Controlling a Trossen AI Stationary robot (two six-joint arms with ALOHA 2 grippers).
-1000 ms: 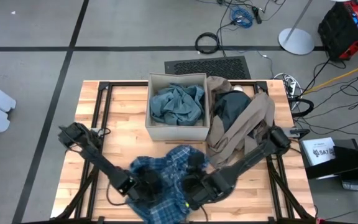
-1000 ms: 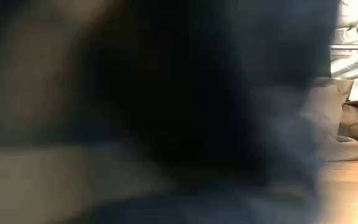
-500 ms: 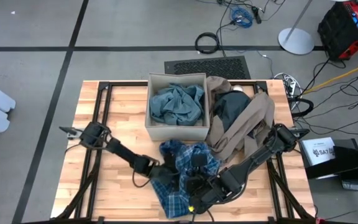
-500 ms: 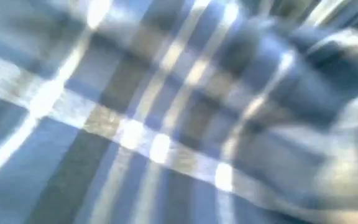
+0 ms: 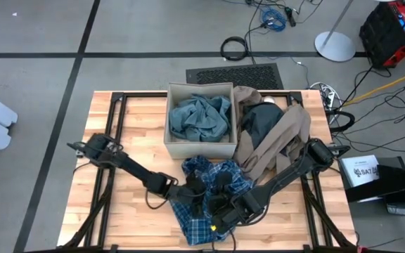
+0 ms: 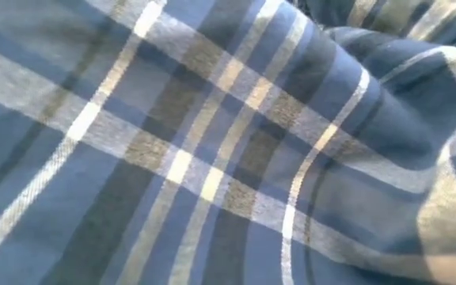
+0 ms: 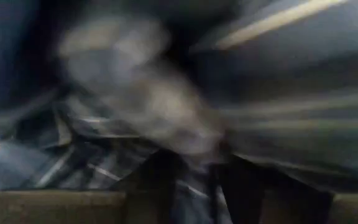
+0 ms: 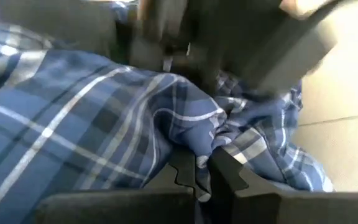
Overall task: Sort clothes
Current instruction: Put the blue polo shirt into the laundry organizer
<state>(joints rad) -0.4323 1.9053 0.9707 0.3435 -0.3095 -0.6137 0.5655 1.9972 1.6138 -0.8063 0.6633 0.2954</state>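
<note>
Both grippers on plaid shirt, bunched at table's front-centre, just in front of cardboard box. Right gripper clenched on a fold of it. Left gripper at shirt's middle, fingers partly apart, grasp can't tell. Low view all plaid fabric
</note>
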